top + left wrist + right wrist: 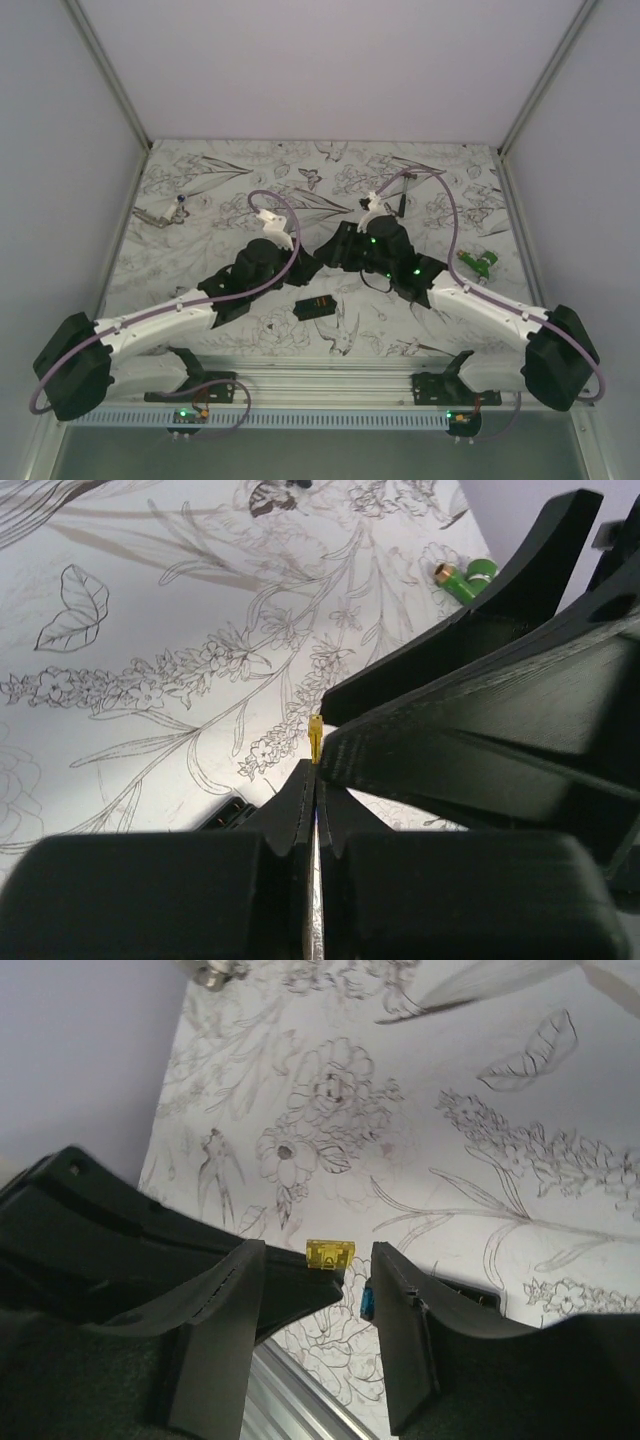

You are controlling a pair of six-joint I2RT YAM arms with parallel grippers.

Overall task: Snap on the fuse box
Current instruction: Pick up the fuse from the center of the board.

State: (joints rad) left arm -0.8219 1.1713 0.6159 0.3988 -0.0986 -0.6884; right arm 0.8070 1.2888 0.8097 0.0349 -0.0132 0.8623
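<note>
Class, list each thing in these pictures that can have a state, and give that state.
Left end effector: shut on the yellow fuse.
Right end effector: open, gripping nothing.
Fuse box: lying flat, unheld.
Green object: lying untouched.

Both the left arm (150, 325) and right arm (490, 303): white links, black joints, lilac cables (292, 228); left gripper (316, 767), right gripper (316, 1252) matte black.

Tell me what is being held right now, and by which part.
The left pincer is shut on a small yellow fuse, pinching one end; the other pokes past its tips. The right pincer is open, holding nothing.
</note>
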